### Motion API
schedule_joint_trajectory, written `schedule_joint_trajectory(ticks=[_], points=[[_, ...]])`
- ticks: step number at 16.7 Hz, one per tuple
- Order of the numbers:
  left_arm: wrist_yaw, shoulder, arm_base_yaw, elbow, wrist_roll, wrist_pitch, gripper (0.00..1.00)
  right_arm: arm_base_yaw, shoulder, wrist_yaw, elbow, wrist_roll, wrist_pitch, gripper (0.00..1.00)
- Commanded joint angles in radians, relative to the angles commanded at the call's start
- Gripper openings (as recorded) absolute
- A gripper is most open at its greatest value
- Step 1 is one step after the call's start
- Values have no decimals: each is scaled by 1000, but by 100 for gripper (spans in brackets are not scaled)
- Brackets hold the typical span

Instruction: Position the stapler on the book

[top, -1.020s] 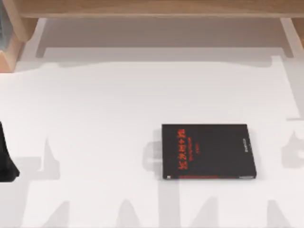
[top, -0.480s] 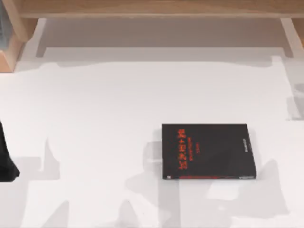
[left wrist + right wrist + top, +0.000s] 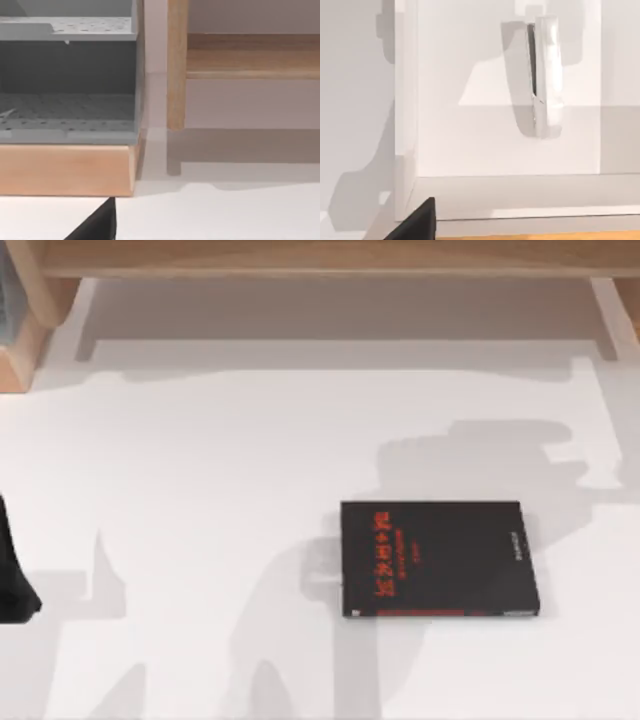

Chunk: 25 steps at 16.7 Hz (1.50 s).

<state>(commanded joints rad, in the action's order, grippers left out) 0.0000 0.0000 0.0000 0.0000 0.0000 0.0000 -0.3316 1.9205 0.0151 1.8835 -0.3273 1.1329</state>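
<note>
White desk (image 3: 200,460), thin black book with red characters (image 3: 438,558) right of centre. Slim silvery-grey stapler (image 3: 546,75) lies ahead of my right wrist camera, long axis pointing away. Can't tell the fingers' state.

A: Is any writing showing on the book (image 3: 440,559)?

B: Yes. A row of red characters is running across its black cover, near the left side in the top view, with a thinner red line just beside it. They are looking like Chinese characters, but I am not managing to read any of them.

A: Anything else?

B: Small white print is sitting near the right edge of the cover, too small to read. More print, red and white, is showing along the spine.
</note>
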Motion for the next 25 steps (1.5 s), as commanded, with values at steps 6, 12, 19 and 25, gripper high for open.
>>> schedule_joint_trajectory(ticks=[6, 12, 19, 25], points=[[0, 0, 0, 0, 0, 0, 100, -46, 491, 12, 506, -95, 248, 100], [0, 0, 0, 0, 0, 0, 100, -48, 729, 24, 771, -141, 355, 100], [0, 0, 0, 0, 0, 0, 100, -45, 738, 24, 781, -142, 358, 100], [0, 0, 0, 0, 0, 0, 100, -13, 609, 18, 767, -101, 471, 100]])
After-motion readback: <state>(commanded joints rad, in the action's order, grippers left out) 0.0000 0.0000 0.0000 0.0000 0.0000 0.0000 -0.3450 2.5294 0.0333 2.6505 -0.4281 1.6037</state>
